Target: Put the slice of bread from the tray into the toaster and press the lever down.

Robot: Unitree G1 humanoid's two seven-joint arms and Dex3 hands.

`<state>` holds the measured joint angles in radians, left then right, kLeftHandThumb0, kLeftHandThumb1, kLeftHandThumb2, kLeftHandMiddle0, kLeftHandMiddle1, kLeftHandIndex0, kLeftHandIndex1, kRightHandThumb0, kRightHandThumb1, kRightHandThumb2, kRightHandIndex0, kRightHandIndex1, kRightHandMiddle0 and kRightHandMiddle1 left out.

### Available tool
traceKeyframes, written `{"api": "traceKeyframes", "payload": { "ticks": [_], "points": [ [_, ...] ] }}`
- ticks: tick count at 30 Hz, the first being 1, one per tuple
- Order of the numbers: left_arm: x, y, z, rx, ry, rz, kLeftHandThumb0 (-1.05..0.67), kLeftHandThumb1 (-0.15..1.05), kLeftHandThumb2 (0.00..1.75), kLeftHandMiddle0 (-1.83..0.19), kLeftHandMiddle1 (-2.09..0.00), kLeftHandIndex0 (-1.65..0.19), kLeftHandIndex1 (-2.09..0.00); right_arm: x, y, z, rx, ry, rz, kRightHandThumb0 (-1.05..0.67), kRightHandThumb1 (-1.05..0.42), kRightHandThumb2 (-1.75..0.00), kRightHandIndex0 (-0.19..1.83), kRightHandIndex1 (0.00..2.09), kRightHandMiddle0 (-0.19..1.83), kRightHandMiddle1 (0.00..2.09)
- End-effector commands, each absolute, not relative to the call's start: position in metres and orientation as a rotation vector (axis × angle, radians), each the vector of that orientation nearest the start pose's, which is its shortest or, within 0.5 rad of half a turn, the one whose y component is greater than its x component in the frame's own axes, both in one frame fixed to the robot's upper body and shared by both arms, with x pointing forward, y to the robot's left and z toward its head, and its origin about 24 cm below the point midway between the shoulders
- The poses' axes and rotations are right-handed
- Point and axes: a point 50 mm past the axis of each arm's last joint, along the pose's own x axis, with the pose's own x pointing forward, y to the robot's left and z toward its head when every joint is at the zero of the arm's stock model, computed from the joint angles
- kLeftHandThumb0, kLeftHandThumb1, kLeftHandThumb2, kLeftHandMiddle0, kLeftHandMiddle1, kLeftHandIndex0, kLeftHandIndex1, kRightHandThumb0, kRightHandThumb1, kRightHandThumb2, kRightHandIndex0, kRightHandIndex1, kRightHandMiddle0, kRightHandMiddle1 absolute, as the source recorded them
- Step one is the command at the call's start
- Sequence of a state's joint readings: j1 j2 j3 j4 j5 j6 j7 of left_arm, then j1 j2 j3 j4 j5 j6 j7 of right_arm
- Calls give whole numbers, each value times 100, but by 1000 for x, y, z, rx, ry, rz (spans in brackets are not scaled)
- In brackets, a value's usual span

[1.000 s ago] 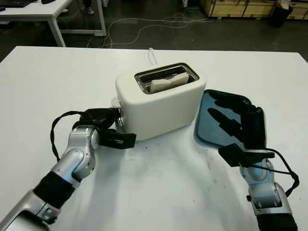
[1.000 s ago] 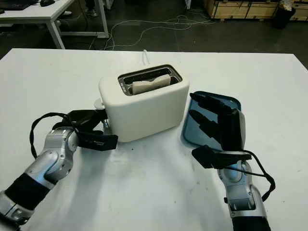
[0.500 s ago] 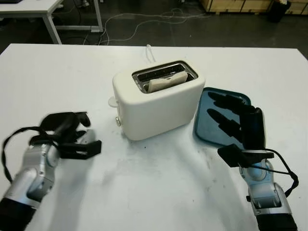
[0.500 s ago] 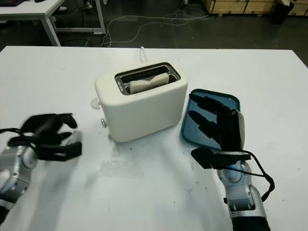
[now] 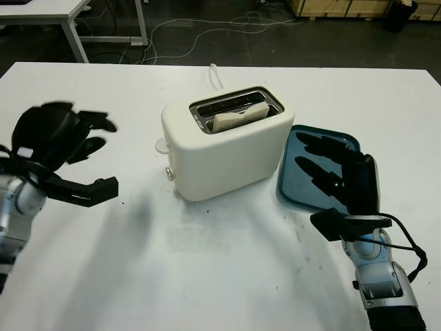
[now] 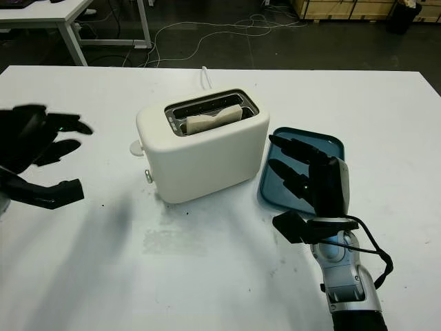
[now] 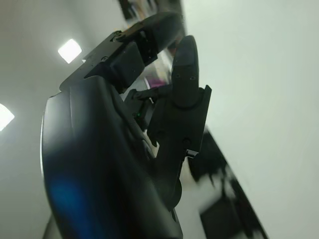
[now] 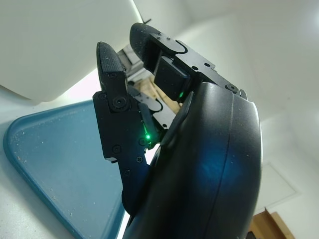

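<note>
The cream toaster (image 5: 227, 150) stands mid-table with the slice of bread (image 5: 239, 118) sunk in its slot, only the top edge showing. Its lever tab (image 5: 160, 145) sticks out of the left end, above a small knob (image 5: 169, 174). My left hand (image 5: 77, 141) is open and raised over the table at the far left, well clear of the toaster. Over the blue tray (image 5: 289, 187), which sits right of the toaster and holds no bread, hovers my right hand (image 5: 329, 167), also open. The right wrist view shows the tray (image 8: 50, 164) and the toaster wall (image 8: 55, 40) close by.
The white table (image 5: 220, 262) has bare room in front of the toaster and on the left. A white cord (image 5: 216, 74) runs off the far edge behind the toaster. Beyond lie a dark floor with cables and another table's legs (image 5: 76, 34).
My left hand has drawn back from the toaster's lever end, moving left and lifting off the table. The right hand stays over the tray.
</note>
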<state>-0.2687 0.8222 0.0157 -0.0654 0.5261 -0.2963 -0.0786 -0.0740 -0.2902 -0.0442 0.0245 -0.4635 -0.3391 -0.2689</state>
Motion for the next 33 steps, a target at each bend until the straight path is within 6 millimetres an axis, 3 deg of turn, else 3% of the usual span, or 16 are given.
{"api": "traceKeyframes", "payload": {
  "ticks": [1,6,10,13,33],
  "points": [
    [282,228,202,1358,-612,-211,-32,92,13,-65,-119,-86,-45,259,-199,101,-697,-482,-172,-40,-92,-7,88,42,95,0],
    [293,213,206,1315,-714,-364,-31,92,6,-71,-125,-92,-43,259,-199,100,-697,-477,-171,-41,-92,-8,87,41,95,0],
    [299,204,207,1324,-755,-442,-29,90,1,-78,-106,-98,-30,259,-199,100,-697,-484,-168,-40,-92,-8,87,41,95,0],
    [301,199,205,1337,-776,-475,-28,87,0,-84,-104,-102,-26,259,-199,100,-695,-484,-169,-40,-92,-8,88,42,95,0],
    [309,198,190,1308,-808,-499,-17,77,0,-88,-114,-113,-25,258,-199,98,-699,-487,-170,-40,-92,-8,87,41,96,0]
  ]
}}
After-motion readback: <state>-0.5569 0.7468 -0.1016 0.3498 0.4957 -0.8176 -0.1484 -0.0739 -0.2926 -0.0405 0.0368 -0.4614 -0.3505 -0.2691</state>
